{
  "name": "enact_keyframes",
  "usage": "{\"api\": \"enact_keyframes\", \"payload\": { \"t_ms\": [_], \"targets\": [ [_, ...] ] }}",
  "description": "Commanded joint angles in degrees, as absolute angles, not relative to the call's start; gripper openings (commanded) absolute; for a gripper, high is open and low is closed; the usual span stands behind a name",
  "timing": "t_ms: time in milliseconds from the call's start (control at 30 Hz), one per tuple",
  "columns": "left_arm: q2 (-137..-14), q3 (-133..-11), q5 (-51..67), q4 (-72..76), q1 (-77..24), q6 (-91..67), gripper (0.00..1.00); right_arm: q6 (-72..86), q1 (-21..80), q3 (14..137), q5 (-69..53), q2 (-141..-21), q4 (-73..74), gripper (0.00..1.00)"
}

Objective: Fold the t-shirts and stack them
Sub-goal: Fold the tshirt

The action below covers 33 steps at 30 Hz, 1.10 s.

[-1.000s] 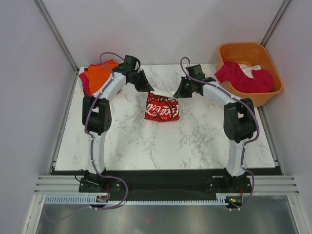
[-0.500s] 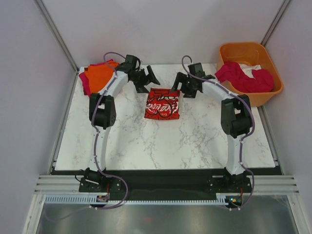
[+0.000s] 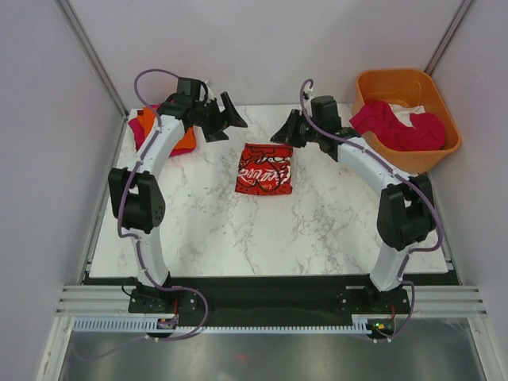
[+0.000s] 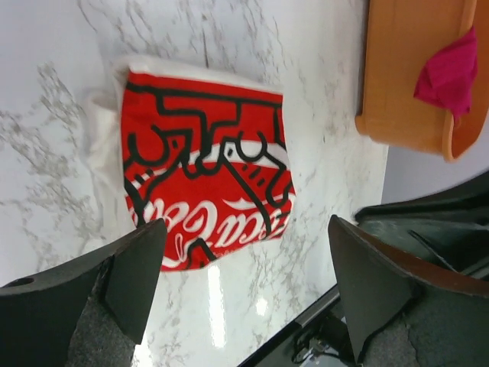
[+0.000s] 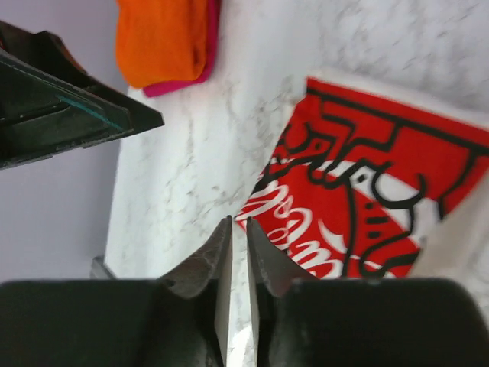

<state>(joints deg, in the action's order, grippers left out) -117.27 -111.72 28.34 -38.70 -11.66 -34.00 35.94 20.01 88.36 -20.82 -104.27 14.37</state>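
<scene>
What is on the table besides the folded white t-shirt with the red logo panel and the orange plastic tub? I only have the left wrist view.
Observer: A folded orange cloth t-shirt lies on a magenta-red t-shirt at the far left corner of the marble table.
Operator: Is the right arm holding anything?
Observer: No. The right gripper is shut and empty, beside the folded logo t-shirt.
Operator: What else is in the tub besides the magenta cloth?
Observer: Some white cloth lies beside the magenta-red cloth inside the orange plastic tub.
</scene>
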Motion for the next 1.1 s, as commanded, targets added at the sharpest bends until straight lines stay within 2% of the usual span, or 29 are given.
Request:
{"api": "enact_keyframes", "payload": {
  "t_ms": [0,100,133,233,500,633,667,700,733,767,800,900,1067],
  "targets": [
    [-112.69,-103.73,28.04,-36.93,-15.72,-31.73,0.93,43.39,20.48,80.70,-33.65,-107.74,4.50,0.17],
    [-112.06,-95.38,31.63,-29.31,-16.96,-33.83,0.91,45.52,20.57,75.60,-38.14,-110.03,0.35,0.15],
    [-112.32,-89.97,36.43,-26.31,-17.05,-36.01,0.89,45.53,20.22,74.54,-38.49,-110.47,0.44,0.14],
    [-114.86,-82.91,39.64,-19.61,-16.88,-37.79,0.86,43.60,18.99,68.31,-36.84,-110.13,-1.58,0.11],
    [-119.36,-76.03,39.55,-18.98,-16.09,-37.79,0.86,40.78,16.96,57.84,-35.77,-111.01,-3.87,0.09],
    [-119.71,-74.98,39.55,-18.98,-14.86,-37.79,0.86,40.61,16.53,55.20,-36.03,-112.49,-5.88,0.12],
    [-119.53,-74.80,39.55,-18.98,-14.59,-37.79,0.86,40.52,16.35,55.63,-36.99,-113.72,-6.58,0.14],
    [-118.23,-74.53,39.55,-18.98,-14.50,-37.79,0.86,41.21,16.35,55.98,-37.61,-114.08,-7.20,0.23],
    [-116.82,-73.66,30.76,-17.33,-14.41,-36.14,0.76,41.66,16.35,56.33,-38.40,-114.08,-7.99,0.30],
    [-115.07,-73.30,29.89,-17.31,-14.50,-36.12,0.76,42.36,16.35,57.03,-39.71,-113.04,-10.17,0.37],
    [-111.66,-73.13,28.06,-17.58,-14.59,-36.12,0.76,42.71,16.43,57.65,-40.07,-112.16,-10.63,0.56],
    [-106.45,-74.52,25.15,-19.50,-14.59,-34.81,0.78,41.31,16.61,63.44,-39.90,-107.94,-8.01,0.76],
    [-100.81,-80.76,25.14,-19.51,-14.68,-34.80,0.78,38.50,16.52,73.03,-39.38,-102.75,-0.80,0.79]
  ]
}}
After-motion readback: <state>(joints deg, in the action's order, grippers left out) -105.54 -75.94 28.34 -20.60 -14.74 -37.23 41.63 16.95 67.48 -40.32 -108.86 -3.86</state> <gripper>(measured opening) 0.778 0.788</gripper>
